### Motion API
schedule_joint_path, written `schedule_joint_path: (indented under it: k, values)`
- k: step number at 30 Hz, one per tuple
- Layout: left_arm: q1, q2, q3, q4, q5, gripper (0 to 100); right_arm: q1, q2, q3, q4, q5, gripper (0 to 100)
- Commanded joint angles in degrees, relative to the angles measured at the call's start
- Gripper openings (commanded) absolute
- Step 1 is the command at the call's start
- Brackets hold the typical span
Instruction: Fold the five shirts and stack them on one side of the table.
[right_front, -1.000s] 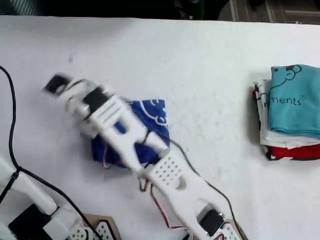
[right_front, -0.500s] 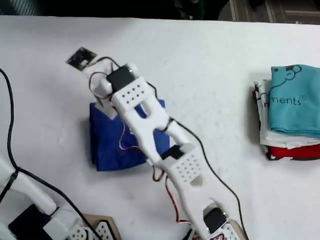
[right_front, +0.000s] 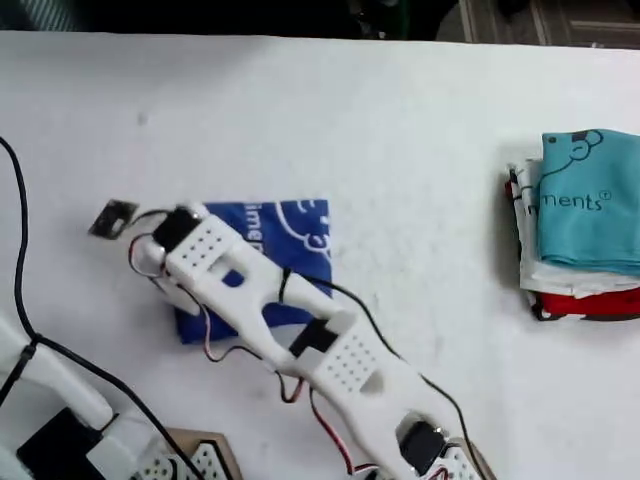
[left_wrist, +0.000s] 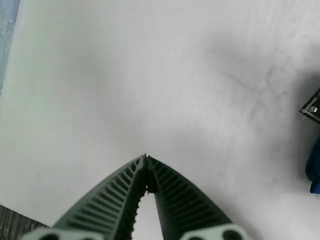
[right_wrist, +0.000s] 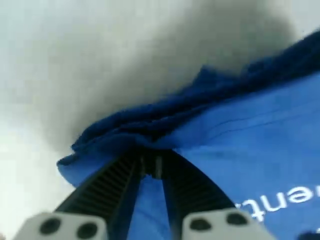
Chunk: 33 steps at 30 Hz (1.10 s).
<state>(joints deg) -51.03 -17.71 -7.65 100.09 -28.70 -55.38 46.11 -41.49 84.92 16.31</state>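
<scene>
One blue folded cloth shirt (right_front: 290, 235): on white desk (right_front: 400, 120);
Right end effector (right_wrist: 151, 167): pinching its edge;
Left end effector (left_wrist: 146, 165): closed, empty

blue shirt (right_front: 295, 232): folded to a rough rectangle, white print up, flat on the table (right_front: 400, 120), left of centre
stack (right_front: 575, 270): folded shirts at the right edge
teal shirt (right_front: 590, 200): topmost
white shirt (right_front: 560, 275): beneath
red shirt (right_front: 590, 302): lowest

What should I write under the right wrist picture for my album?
The right claw pinches the edge of the blue shirt, with the white table beyond.
</scene>
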Motion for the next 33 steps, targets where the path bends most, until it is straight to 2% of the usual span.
schedule_joint_path:
  k: [1, 5, 11, 19, 25, 27, 29, 33]
  values:
    - [-0.31, -1.54, -0.26, -0.70, -0.09, 2, -0.66, -0.31, -10.64, 4.09, -0.26, 1.8]
    - [-0.22, -1.54, -0.26, -0.53, -0.09, 2, 0.22, -0.13, -18.11, 14.20, -0.26, 1.8]
    - [-0.04, -1.54, -0.26, -0.62, -0.09, 2, 4.79, -6.64, -14.95, 14.02, -5.10, 1.7]
    - [-0.04, -1.54, -0.26, -0.62, -0.09, 2, 5.58, -24.22, 8.79, 14.02, -6.24, 1.7]
    - [-0.04, -1.54, -0.26, -0.62, -0.09, 2, 11.30, -40.04, 25.93, 14.02, -13.36, 1.8]
    - [-0.04, -1.54, -0.26, -0.62, -0.09, 2, 12.70, -43.82, 32.09, 13.93, -17.76, 1.9]
    - [-0.04, -1.54, -0.26, -0.62, -0.09, 2, 13.32, -44.70, 36.75, 13.93, -24.44, 5.7]
    - [0.13, -1.54, -0.26, -0.62, -0.09, 2, 13.93, -41.54, 39.65, 12.79, -32.97, 23.3]
